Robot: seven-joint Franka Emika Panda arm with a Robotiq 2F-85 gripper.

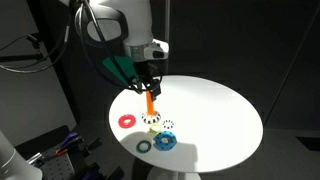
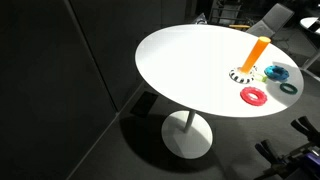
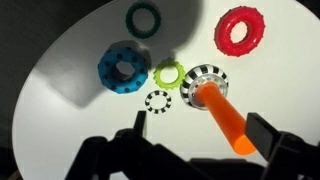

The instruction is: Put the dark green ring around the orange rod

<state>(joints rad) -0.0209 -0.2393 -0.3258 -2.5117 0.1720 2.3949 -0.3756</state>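
Pincer (image 3: 195,150) wide, empty, above the orange rod (image 3: 222,115). Dark green ring (image 3: 146,17) flat on the table, beside the blue ring (image 3: 123,70). Red ring (image 3: 241,30) well apart. Wrist view best resolves the lime ring (image 3: 168,73) beside the rod's base.

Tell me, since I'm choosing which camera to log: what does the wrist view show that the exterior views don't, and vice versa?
Wrist best: the small lime ring and the dotted black-and-white ring, resolved clearly beside the rod's base. Exterior only: the arm and the table's pedestal. Shared: the orange rod, dark green ring, blue ring, red ring, white table.
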